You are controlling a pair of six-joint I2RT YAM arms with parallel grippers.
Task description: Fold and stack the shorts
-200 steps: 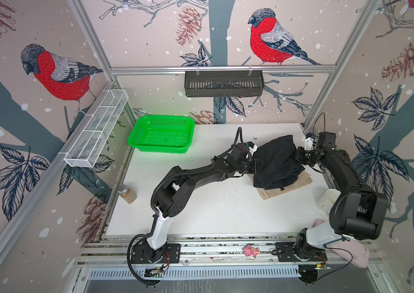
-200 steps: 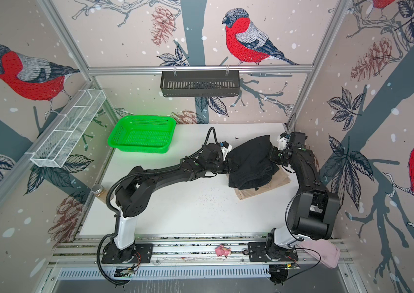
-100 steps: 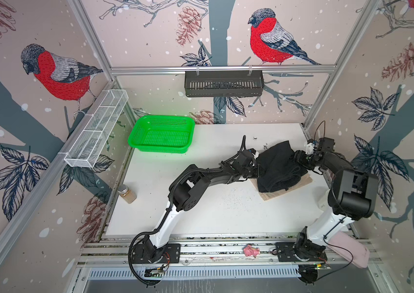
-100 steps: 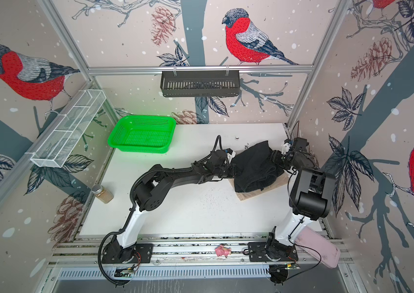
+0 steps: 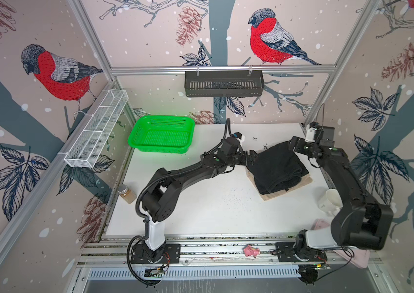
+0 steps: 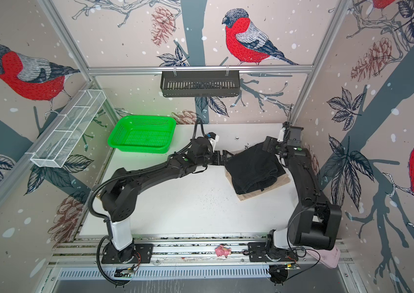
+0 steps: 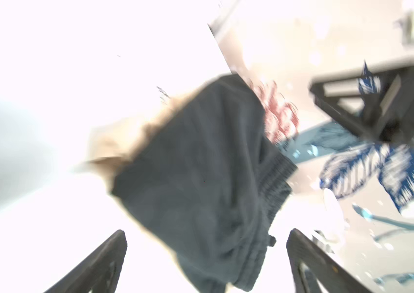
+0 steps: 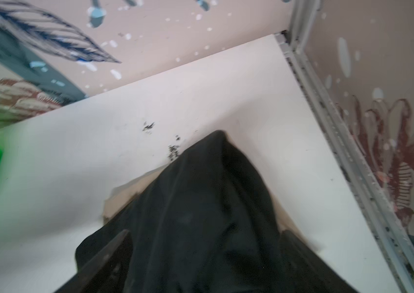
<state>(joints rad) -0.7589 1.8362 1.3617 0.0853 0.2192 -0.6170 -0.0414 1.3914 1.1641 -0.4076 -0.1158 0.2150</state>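
Left wrist view is smeared with blur, yet the left gripper (image 7: 207, 231) plainly has its fingers spread wide, clamped on nothing. An end of the black shorts (image 7: 201, 165) lies in the gap just ahead of them; whether the cloth brushes either finger is lost in the blur. Past that cloth, on the side away from the gripper, a strip of the beige shorts (image 7: 109, 144) pokes out from underneath.

From the right wrist, the right gripper (image 8: 205, 232) also stands apart. One finger (image 8: 109, 253) reads clearly, while its partner nearly vanishes against the black fabric that fills the space between them and runs out of frame.

In both top views the grippers sit at opposite edges of the black shorts (image 5: 275, 168) (image 6: 251, 168), which lie folded on the beige shorts (image 5: 274, 195) (image 6: 254, 194); only the lower pair's margins show. Beside the right forearm a white mug (image 5: 331, 201) is partly hidden. Well behind the left gripper sits a green basket (image 5: 161, 134).
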